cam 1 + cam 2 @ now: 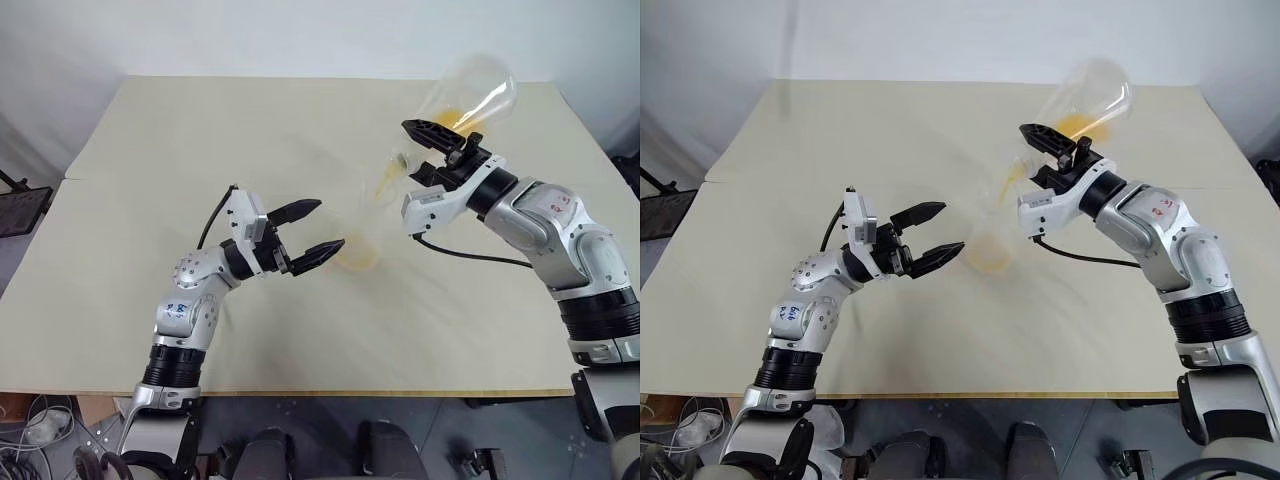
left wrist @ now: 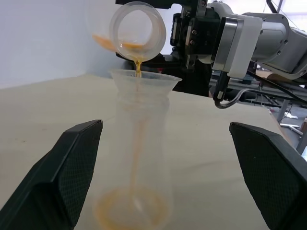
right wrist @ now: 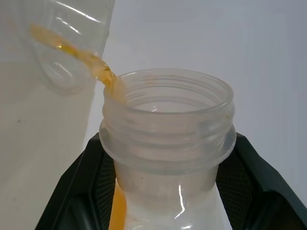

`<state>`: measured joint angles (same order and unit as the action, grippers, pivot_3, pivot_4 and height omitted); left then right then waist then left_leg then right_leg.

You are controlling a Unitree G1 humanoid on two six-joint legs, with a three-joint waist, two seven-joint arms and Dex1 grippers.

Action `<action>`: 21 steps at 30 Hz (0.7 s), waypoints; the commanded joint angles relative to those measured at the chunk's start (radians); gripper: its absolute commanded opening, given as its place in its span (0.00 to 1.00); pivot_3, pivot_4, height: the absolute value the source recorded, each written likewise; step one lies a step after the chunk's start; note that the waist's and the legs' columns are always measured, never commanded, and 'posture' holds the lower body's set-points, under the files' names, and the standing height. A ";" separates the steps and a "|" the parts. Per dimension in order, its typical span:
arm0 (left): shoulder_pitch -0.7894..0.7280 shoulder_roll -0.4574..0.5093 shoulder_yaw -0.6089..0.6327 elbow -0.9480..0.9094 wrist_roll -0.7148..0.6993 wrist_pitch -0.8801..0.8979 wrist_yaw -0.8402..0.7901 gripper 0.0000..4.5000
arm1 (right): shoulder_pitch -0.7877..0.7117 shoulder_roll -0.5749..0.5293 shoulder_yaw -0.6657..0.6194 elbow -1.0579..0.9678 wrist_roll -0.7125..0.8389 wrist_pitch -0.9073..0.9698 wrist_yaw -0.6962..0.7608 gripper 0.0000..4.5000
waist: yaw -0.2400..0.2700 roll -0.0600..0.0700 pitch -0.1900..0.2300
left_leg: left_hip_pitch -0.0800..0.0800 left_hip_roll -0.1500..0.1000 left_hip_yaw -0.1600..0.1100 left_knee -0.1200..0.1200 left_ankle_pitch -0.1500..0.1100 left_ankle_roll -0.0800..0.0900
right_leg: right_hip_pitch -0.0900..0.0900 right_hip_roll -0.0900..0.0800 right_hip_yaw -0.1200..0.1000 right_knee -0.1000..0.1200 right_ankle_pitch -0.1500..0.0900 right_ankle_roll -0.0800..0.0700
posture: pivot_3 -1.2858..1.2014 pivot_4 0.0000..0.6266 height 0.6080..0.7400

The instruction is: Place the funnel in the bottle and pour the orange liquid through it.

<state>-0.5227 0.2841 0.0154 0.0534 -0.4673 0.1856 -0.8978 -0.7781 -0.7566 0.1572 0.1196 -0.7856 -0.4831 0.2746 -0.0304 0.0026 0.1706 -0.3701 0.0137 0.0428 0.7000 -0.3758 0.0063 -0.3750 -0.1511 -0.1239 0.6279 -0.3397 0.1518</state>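
The left gripper [image 1: 319, 228] sits low over the pale table [image 1: 150, 150], its two black fingers [image 2: 72, 167] spread wide and touching nothing. Just ahead of its fingertips stands the bottle [image 2: 139, 158] — the frosted, cone-shaped flask, upright on the table, framed between the two open fingers in the left wrist view but clear of both. A shallow pool of the orange liquid [image 2: 132, 211] lies in its wide base, with a thin orange thread running down through the neck.

On the bottle's mouth, above and beyond the left gripper's tips, sits the funnel [image 2: 146, 80], its flared rim up and its stem down inside the neck. A fine stream drops into it from the lip of the container tipped over it.

Farther right, up and across from the left gripper, the right gripper [image 1: 437, 140] is clamped on the neck of the round-bodied flask [image 1: 470, 95]. The right wrist view shows the black fingers pressed to either side of the flask's threaded neck, just below the collar. The flask is tilted — mouth down toward the funnel, body up and away toward the far right corner of the table — and what liquid is left in it gathers along its lower wall and runs out at the lip.
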 commanded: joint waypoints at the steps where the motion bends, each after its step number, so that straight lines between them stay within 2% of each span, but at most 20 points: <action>1: 0.004 -0.005 -0.002 -0.024 -0.001 -0.027 -0.004 1.00 | -0.029 -0.020 -0.016 -0.035 -0.005 0.000 -0.031 0.54 | 0.000 0.000 0.000 | 0.000 0.000 0.000 0.000 0.000 0.000 | 0.000 0.000 0.000 0.000 0.000 0.000 | 0.52 0.24 1.00; 21: 0.003 -0.012 0.001 0.013 0.003 -0.062 -0.014 1.00 | -0.030 -0.021 -0.010 -0.031 -0.030 -0.023 -0.071 0.54 | 0.000 0.000 0.000 | 0.000 0.000 0.000 0.000 0.000 0.000 | 0.000 0.000 0.000 0.000 0.000 0.000 | 0.52 0.24 1.00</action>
<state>-0.5211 0.2778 0.0155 0.0746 -0.4655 0.1463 -0.9091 -0.7782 -0.7577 0.1573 0.1195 -0.8175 -0.5015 0.2286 -0.0302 0.0027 0.1706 -0.3701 0.0137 0.0428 0.7000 -0.3758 0.0064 -0.3750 -0.1511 -0.1238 0.6280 -0.3397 0.1518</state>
